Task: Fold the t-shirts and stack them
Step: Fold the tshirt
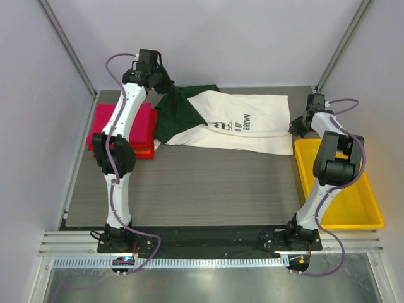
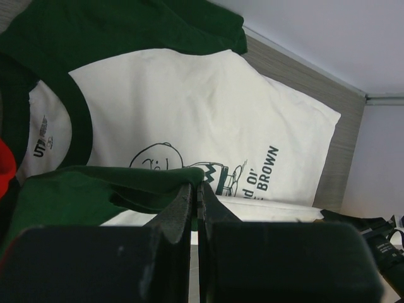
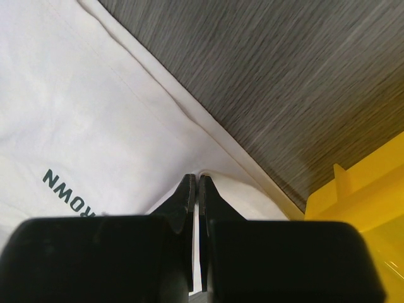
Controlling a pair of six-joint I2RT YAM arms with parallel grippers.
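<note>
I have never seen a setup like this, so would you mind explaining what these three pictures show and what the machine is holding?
Two robot arms are bolted at the table's near edge. One picture looks down from above; the others come from cameras on each wrist. A cream-white t-shirt with dark green parts lies spread across the table. The left gripper is shut on its green sleeve, the right gripper on its white hem. Folded pink and red shirts sit at the left, a yellow tray at the right.

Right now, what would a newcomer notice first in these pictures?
The cream shirt with green trim lies stretched across the far side of the table, the left tool pinching its green sleeve and the right tool its hem. A bright yellow tray sits on the right, pink and red folded shirts on the left.
</note>
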